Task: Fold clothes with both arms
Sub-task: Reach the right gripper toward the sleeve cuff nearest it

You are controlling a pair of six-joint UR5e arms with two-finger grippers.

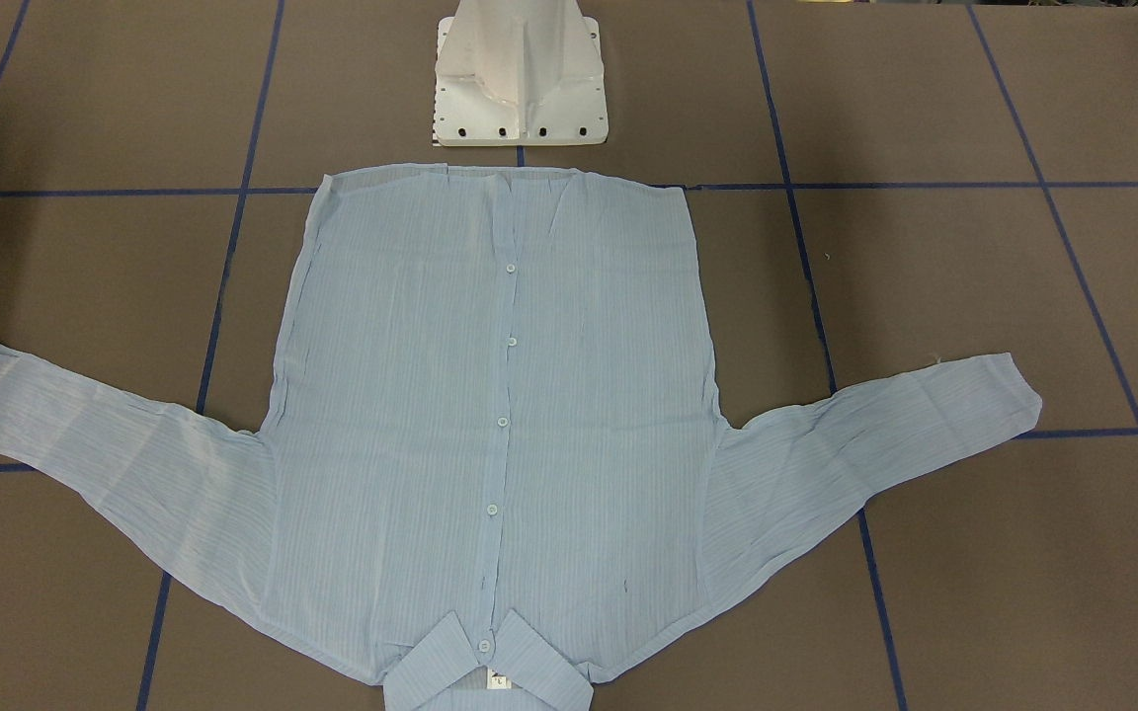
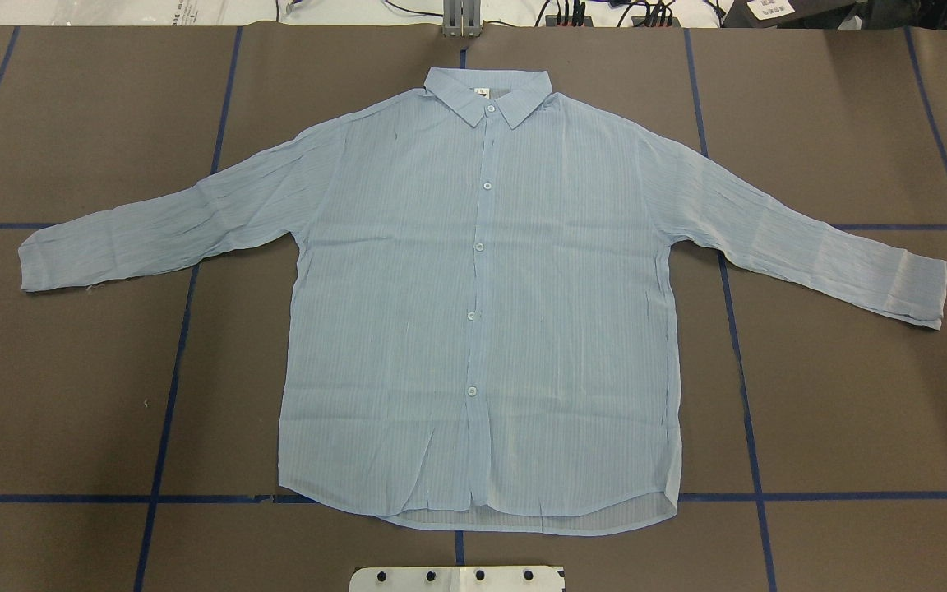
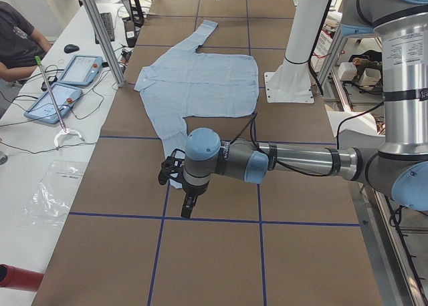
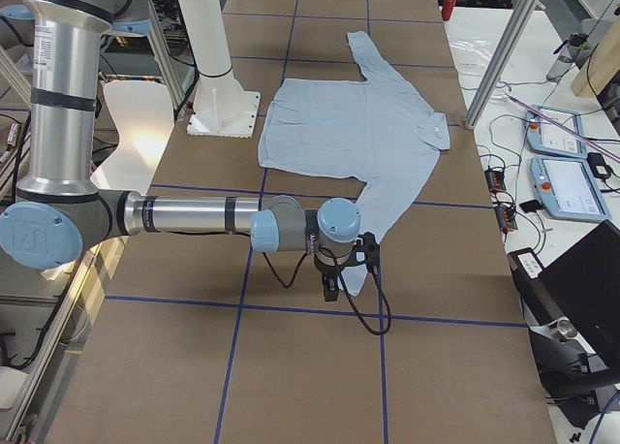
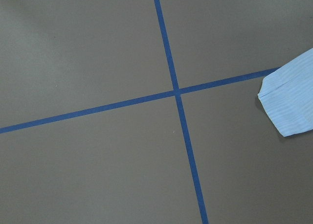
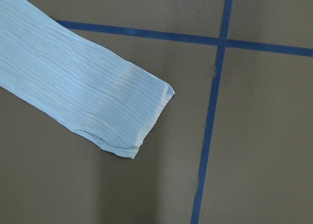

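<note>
1. The overhead and front-facing views show the whole shirt spread flat on the brown table, but neither shows an arm.
2. Only the side views show the arms. The left arm stretches low over the table out to the robot's left of the white pedestal base. The right arm does the same out to the base's other side.
3. The left gripper and right gripper hang pointing down, each near a sleeve end. From these side views one cannot tell whether their jaws are spread or pressed together.
4. The wrist views alone give the sleeve ends close up. The left cuff lies at the frame edge beside a crossing of blue tape lines, and the right cuff lies flat beside another line.
5. The shirt lies front up and buttoned, with its hem just beside the base and its collar at the end farthest from it.
6. Its long axis runs straight away from the base. The sleeves spread to either side, slanting back towards the base's edge of the table.
</note>
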